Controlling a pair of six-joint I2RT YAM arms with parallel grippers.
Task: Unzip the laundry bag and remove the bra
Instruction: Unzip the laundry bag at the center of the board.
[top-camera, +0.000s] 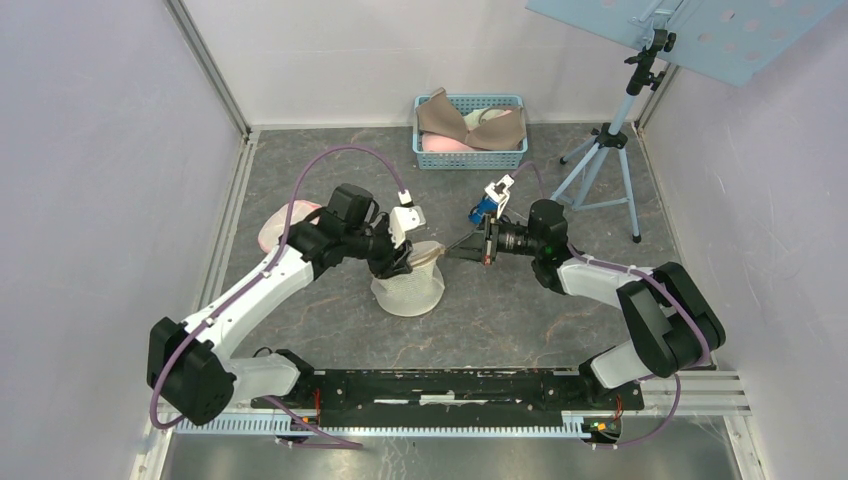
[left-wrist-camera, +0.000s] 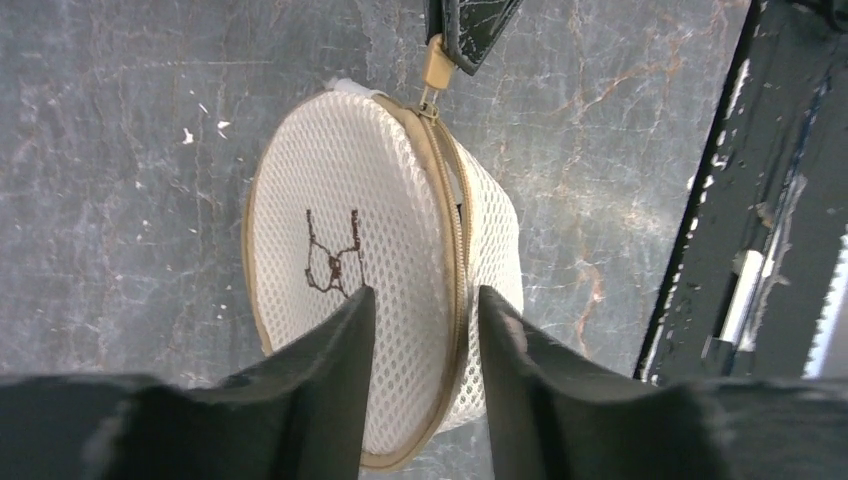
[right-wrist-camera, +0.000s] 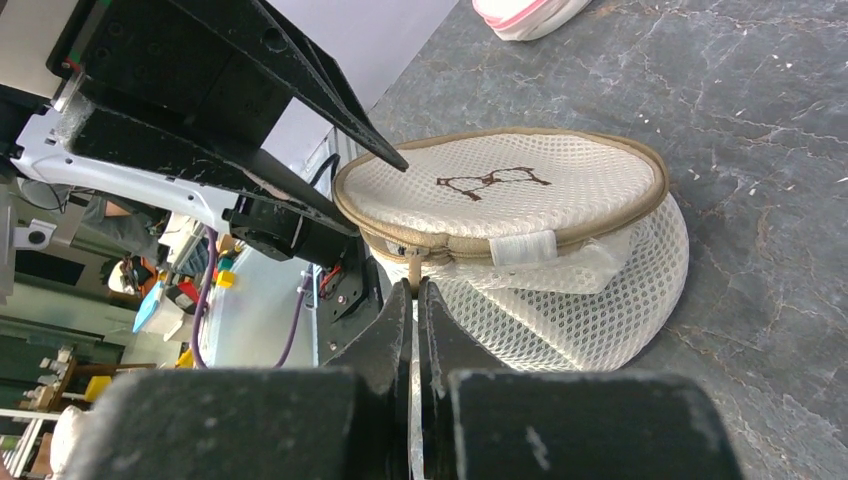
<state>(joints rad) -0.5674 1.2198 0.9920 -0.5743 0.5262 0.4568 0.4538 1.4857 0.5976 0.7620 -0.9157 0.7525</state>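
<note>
- Pinching the brass zipper pull (left-wrist-camera: 436, 62), the right end effector (right-wrist-camera: 415, 300) has its fingers pressed tightly together at the bag's seam.
- The left end effector (left-wrist-camera: 420, 340) has its fingers apart around the opposite rim of the laundry bag (left-wrist-camera: 340, 200), one finger by the embroidered lid and the other by the mesh wall.
- The round white mesh bag sits mid-surface (left-wrist-camera: 120, 150) between the two arms, tilted with its lid towards the far wall.
- A narrow slit shows along the zipper just below the pull.
- Whether the bra is inside cannot be told through the mesh.
- A blue basket (top-camera: 470, 158) of garments stands at the far wall, and a pink garment (top-camera: 285, 225) lies near the left arm.
</note>
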